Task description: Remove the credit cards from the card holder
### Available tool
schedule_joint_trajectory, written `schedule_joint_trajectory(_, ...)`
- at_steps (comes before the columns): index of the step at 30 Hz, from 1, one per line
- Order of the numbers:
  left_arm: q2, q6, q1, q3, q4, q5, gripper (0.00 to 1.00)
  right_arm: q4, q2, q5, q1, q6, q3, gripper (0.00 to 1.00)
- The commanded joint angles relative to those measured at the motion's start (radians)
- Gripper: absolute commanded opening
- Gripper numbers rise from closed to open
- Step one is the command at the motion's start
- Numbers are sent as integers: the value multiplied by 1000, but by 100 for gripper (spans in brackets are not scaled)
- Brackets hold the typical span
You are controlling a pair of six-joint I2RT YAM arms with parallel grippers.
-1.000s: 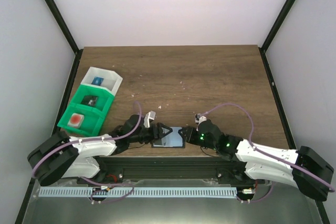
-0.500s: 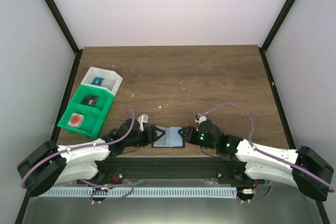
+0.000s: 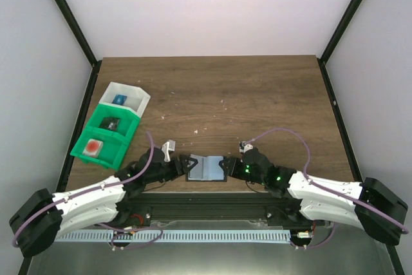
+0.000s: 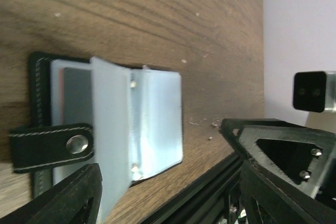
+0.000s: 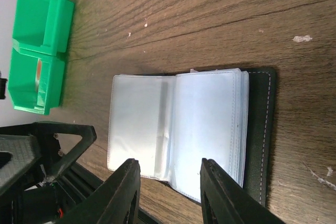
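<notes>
**Hazard.** The holder lies open on the table, close to the near edge, between the two grippers. We judge that pulling on a card could drag the whole holder, or tip it off that edge, unless it is pinned. One clear sleeve stands up from the stack, so fingers closing there may pinch plastic instead of a card. We cannot make out any card in the sleeves.

**Pose.** Both arms reach low and inward. The left gripper is spread wide at the holder's left edge and holds nothing. The right gripper is partly spread over the right edge. We cannot tell whether it presses down.
</notes>
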Motion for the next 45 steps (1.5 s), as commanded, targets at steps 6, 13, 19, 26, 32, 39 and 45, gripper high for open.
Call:
schedule_joint_trajectory(6,47,-18,-4,-40,35,30,76,31,18,4,8,8,2,34)
schedule_joint_trajectory(13,145,-20,-5,-25,126,70,76,21,7,7,8,3,6,34)
schedule_joint_trajectory(19,184,-23,-5,-33,185,78,76,21,3,11,8,-1,6,33)
schedule_joint_trajectory(26,220,-19,-4,-20,220,100,76,28,12,6,8,-6,5,33)
schedule_joint_trajectory(32,261,-24,-5,-21,264,114,76,31,13,4,8,-8,5,34)
schedule_joint_trajectory(39,329,-29,-8,1,345,126,76,28,6,6,8,0,2,33)
schedule_joint_trajectory(45,428,-44,-29,39,426,151,76,15,-18,10,8,3,2,34)
